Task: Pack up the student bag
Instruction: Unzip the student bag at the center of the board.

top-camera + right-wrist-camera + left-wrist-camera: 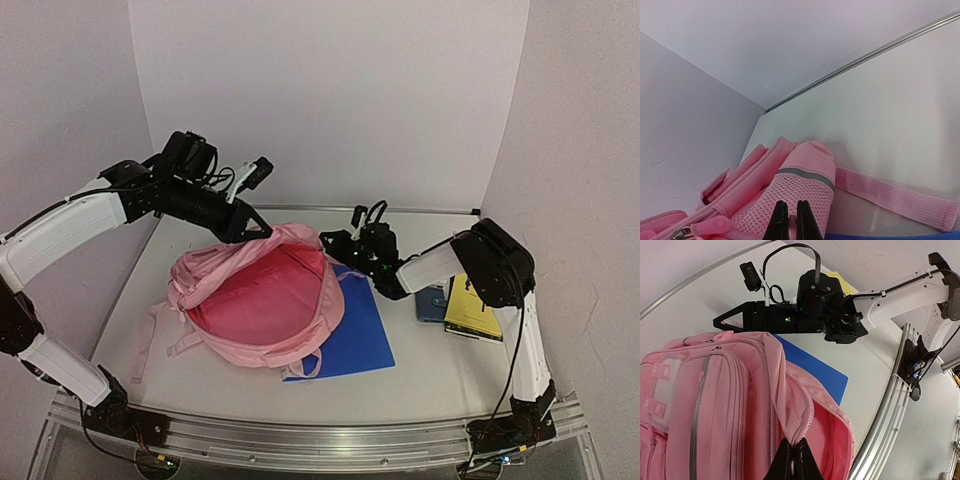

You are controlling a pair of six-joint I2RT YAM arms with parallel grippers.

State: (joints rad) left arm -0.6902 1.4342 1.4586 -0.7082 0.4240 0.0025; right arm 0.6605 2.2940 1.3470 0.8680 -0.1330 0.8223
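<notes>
Gaping student bag (262, 300), lining exposed; left gripper (258, 226) clamped shut on rim, right gripper on mesh side pocket.

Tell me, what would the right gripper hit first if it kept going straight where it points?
Probably the student bag: the right gripper, shut, has its tips right at the pink mesh side pocket. Depth is unclear, so it may be touching it now.

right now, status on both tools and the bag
Left tool shut on student bag rim. Right tool shut on its mesh pocket. Bag mouth open, blue sheet partly under it. Nothing over the mouth.
</notes>
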